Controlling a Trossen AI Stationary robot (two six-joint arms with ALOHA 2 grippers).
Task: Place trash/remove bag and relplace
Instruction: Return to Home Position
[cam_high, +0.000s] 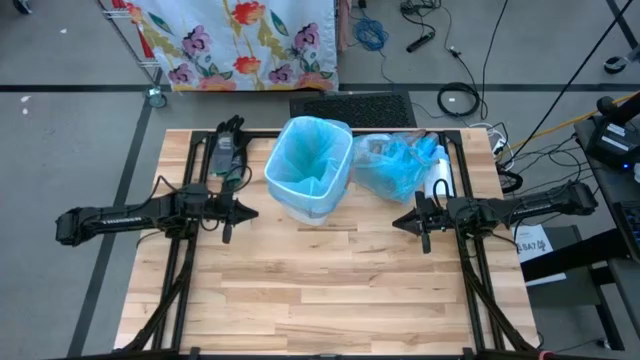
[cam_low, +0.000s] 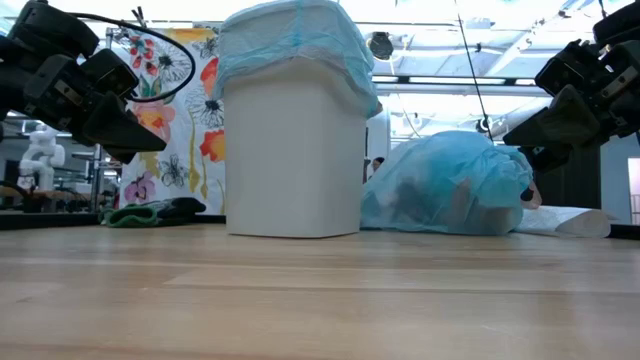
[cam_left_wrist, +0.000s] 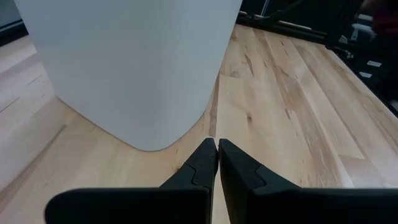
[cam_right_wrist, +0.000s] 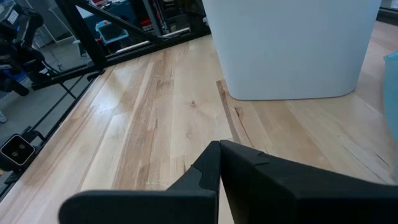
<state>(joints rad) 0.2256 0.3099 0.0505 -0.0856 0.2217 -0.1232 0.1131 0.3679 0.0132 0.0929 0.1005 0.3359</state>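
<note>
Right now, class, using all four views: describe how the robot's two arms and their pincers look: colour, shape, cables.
The left arm and right arm are matte black, slim, built of jointed tubular segments. The left pincer and right pincer each have two flat black wedge-shaped fingers tapering to points. A thin black cable loops beside the left arm's wrist.

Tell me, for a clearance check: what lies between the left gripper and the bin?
Nothing: bare table separates left gripper and bin, per the high view.
</note>
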